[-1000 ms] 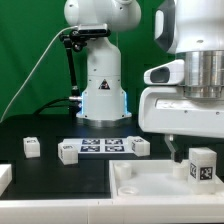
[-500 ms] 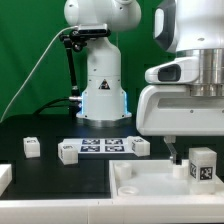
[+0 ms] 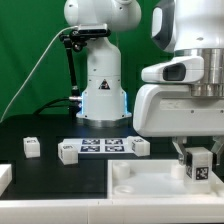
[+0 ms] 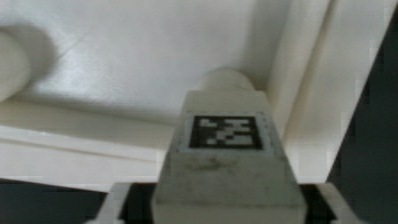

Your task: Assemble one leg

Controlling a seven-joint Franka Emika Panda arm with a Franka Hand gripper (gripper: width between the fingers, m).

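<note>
My gripper [image 3: 197,155] is closing on a leg [image 3: 197,167], a small white block with a black-and-white tag on its face. The leg is upright at the near right corner of the large white tray-like panel [image 3: 140,180]. In the wrist view the leg [image 4: 226,130] fills the space between the pads of the gripper [image 4: 222,200], with the panel's [image 4: 107,110] rim and a round boss behind it. Whether the leg's base touches the panel is hidden.
The marker board [image 3: 100,146] lies behind the panel. Three more legs stand near it: one at the exterior view's left [image 3: 32,146], one at the board's left end [image 3: 68,152], one at its right end [image 3: 140,147]. The robot base [image 3: 102,95] stands at the back.
The gripper and the leg have shifted slightly toward the exterior view's left. The fingers now flank the leg on both sides.
</note>
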